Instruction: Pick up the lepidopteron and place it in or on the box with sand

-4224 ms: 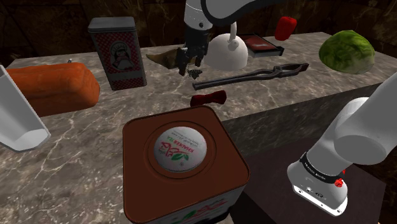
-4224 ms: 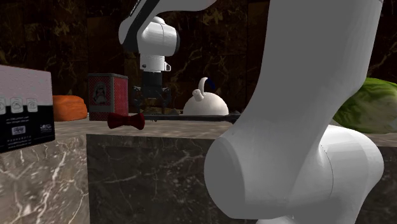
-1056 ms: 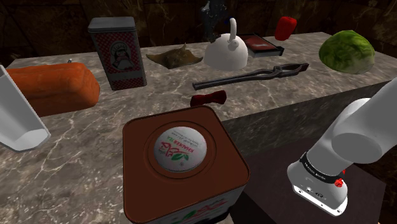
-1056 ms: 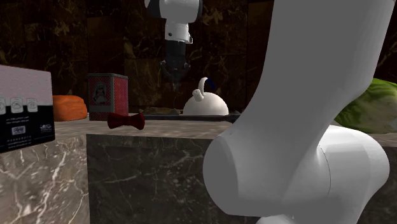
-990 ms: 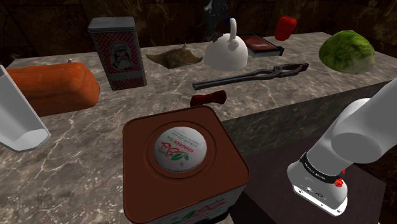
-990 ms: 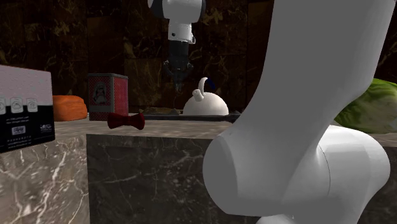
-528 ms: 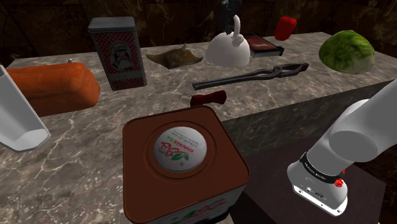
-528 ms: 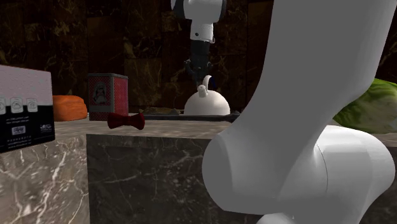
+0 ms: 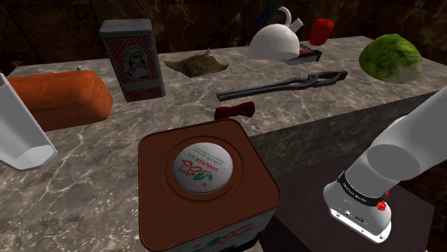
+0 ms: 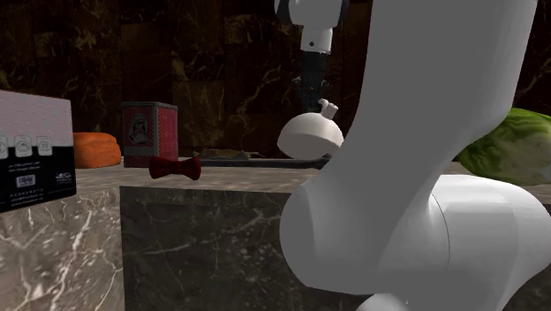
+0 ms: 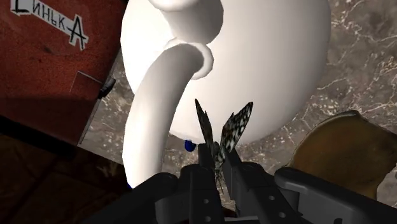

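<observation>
Fingers: I am clamping my gripper (image 11: 218,158) almost closed on the butterfly (image 11: 224,130), its wings poking up between the pads, so it cannot slip;
Butterfly: riding in my grip at the far edge, against the white kettle (image 9: 274,43); the box with sand (image 9: 195,65) is lying toward the shoulder view's right;
Change: the white kettle, upright half a second ago, is now tipping toward the shoulder view's right, probably because I am crowding it.

On the countertop (image 9: 179,100), a tin (image 9: 131,59) stands at the shoulder view's far left and a kettle (image 9: 275,43) far centre. Tongs (image 9: 283,84) lie nearer, a bow tie (image 9: 234,111) nearer still, and a lettuce (image 9: 390,59) to the right. Over the kettle, a butterfly (image 11: 235,126) sits clasped in the gripper (image 11: 217,156).
</observation>
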